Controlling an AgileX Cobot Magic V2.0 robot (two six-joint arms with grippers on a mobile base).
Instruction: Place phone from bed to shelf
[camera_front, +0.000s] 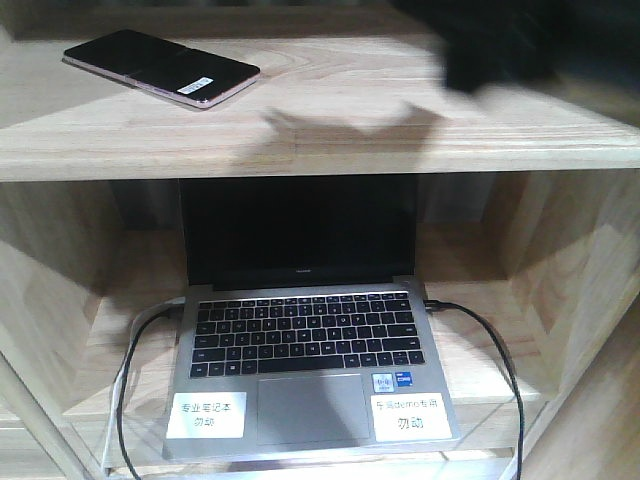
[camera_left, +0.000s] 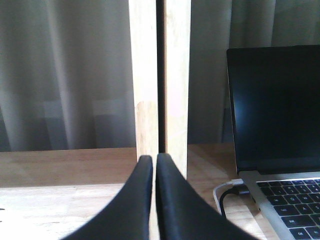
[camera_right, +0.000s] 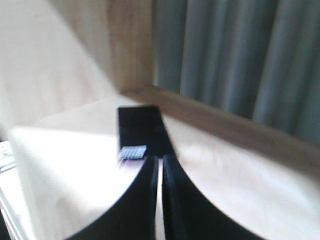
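At the shelf's (camera_front: 330, 110) left rear corner we see the phone (camera_front: 160, 68) lying flat, placed and apart from both claws. Our left gripper (camera_left: 154, 162) rests pinched together beside the laptop (camera_front: 305, 350) below; our right gripper (camera_right: 160, 162), fingers together on nothing, points at the phone.

The left gripper (camera_left: 155, 159) has two smooth, matte black fingers (camera_left: 135, 200) curving to narrow rounded tips. The right gripper (camera_right: 160, 160) looks identical. A blurred black arm (camera_front: 500, 40) fills the front view's one o'clock corner.
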